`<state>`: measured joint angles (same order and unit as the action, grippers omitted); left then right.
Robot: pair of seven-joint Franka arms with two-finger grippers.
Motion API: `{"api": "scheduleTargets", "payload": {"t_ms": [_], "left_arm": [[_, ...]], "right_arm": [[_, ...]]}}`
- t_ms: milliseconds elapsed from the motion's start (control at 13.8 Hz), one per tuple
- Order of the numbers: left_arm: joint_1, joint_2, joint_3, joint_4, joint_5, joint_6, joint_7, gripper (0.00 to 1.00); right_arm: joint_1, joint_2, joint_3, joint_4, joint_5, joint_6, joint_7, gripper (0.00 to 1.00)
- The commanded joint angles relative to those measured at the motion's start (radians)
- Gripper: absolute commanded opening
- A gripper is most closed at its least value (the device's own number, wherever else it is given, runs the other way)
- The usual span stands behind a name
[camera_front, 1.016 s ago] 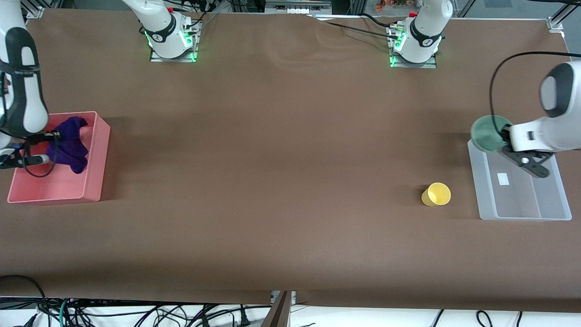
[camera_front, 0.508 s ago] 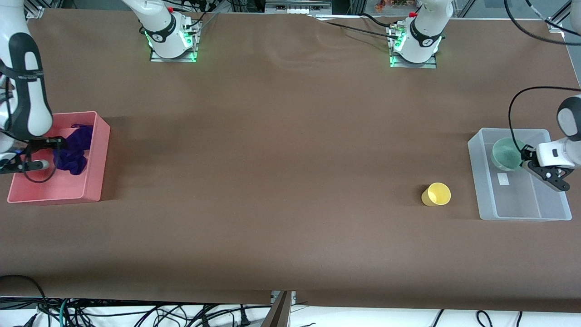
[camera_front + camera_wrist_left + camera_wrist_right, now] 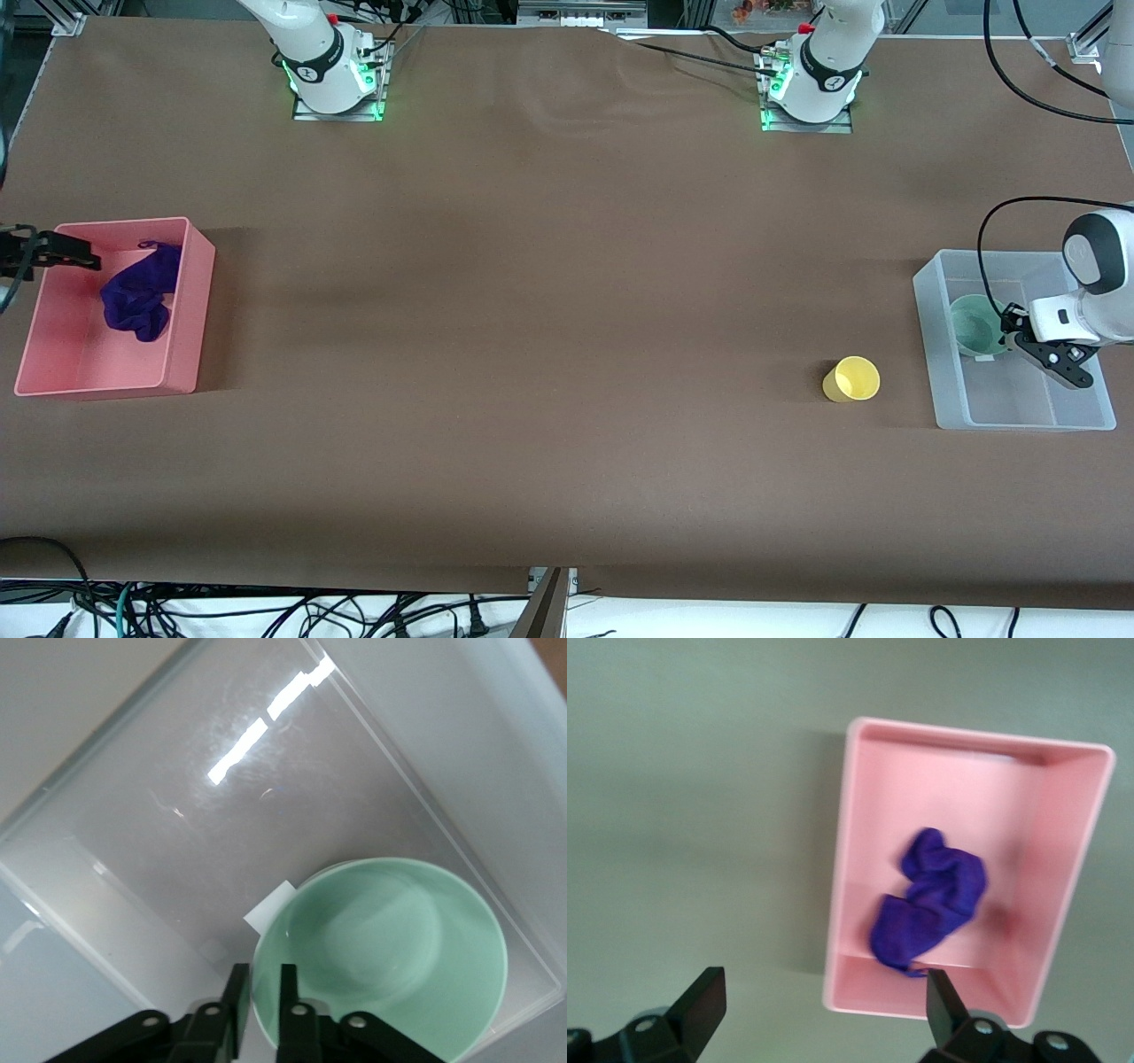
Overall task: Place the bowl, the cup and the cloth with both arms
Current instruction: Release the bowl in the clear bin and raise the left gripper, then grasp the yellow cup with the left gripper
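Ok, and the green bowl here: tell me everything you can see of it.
The bowl is small, round and shallow, a smooth pale mint green with a glossy, ceramic-like look and nothing in it. It sits upright in the clear plastic bin at the left arm's end of the table, in the part of the bin farther from the front camera. The left gripper has its two fingers astride the rim, one inside and one outside, narrowly parted. Whether they press the rim cannot be told.
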<state>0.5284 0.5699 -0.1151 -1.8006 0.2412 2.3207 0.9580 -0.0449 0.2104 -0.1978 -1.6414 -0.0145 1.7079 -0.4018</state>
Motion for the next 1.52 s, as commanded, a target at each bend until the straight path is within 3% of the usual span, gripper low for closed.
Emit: {"api": "scheduleTargets", "payload": {"t_ms": [0, 218, 363, 435, 653, 798, 1088, 1161, 1233, 1378, 1451], "left_arm": [[0.007, -0.063, -0.023, 0.012, 0.003, -0.046, 0.005, 1.0], [0.002, -0.159, -0.11, 0.061, 0.0, -0.195, -0.069, 1.0], [0.001, -0.165, -0.202, 0.142, -0.002, -0.358, -0.251, 1.0], [-0.001, -0.163, -0.243, 0.15, -0.002, -0.377, -0.343, 1.0], [-0.034, -0.119, -0.305, 0.152, -0.036, -0.359, -0.61, 1.0], [-0.097, -0.067, -0.301, 0.142, -0.023, -0.285, -0.778, 1.0], [-0.108, 0.042, -0.302, 0.139, -0.025, -0.184, -0.932, 0.97], [-0.108, 0.065, -0.304, 0.136, -0.026, -0.178, -0.991, 0.92], [-0.11, 0.076, -0.304, 0.136, -0.025, -0.178, -1.007, 0.78], [-0.11, 0.106, -0.304, 0.135, -0.025, -0.176, -1.013, 0.35], [-0.11, 0.114, -0.304, 0.135, -0.025, -0.172, -1.015, 0.01]], "right_arm": [[-0.004, -0.075, 0.127, -0.005, -0.022, -0.06, 0.192, 1.0], [-0.003, -0.141, 0.199, -0.005, -0.001, -0.1, 0.337, 1.0], [-0.001, -0.157, 0.253, -0.005, -0.007, -0.106, 0.342, 1.0], [-0.001, -0.16, 0.274, -0.003, -0.031, -0.108, 0.333, 1.0], [-0.003, -0.17, 0.272, 0.066, -0.056, -0.113, 0.331, 1.0], [-0.003, -0.175, 0.256, 0.072, -0.079, -0.111, 0.336, 1.0], [-0.006, -0.174, 0.23, 0.069, -0.076, -0.152, 0.386, 1.0], [-0.004, -0.175, 0.23, 0.069, -0.071, -0.157, 0.403, 1.0], [-0.004, -0.174, 0.23, 0.069, -0.071, -0.162, 0.397, 1.0], [-0.004, -0.166, 0.236, 0.078, -0.076, -0.163, 0.393, 1.0], [-0.003, -0.161, 0.238, 0.101, -0.073, -0.183, 0.393, 1.0]]}}
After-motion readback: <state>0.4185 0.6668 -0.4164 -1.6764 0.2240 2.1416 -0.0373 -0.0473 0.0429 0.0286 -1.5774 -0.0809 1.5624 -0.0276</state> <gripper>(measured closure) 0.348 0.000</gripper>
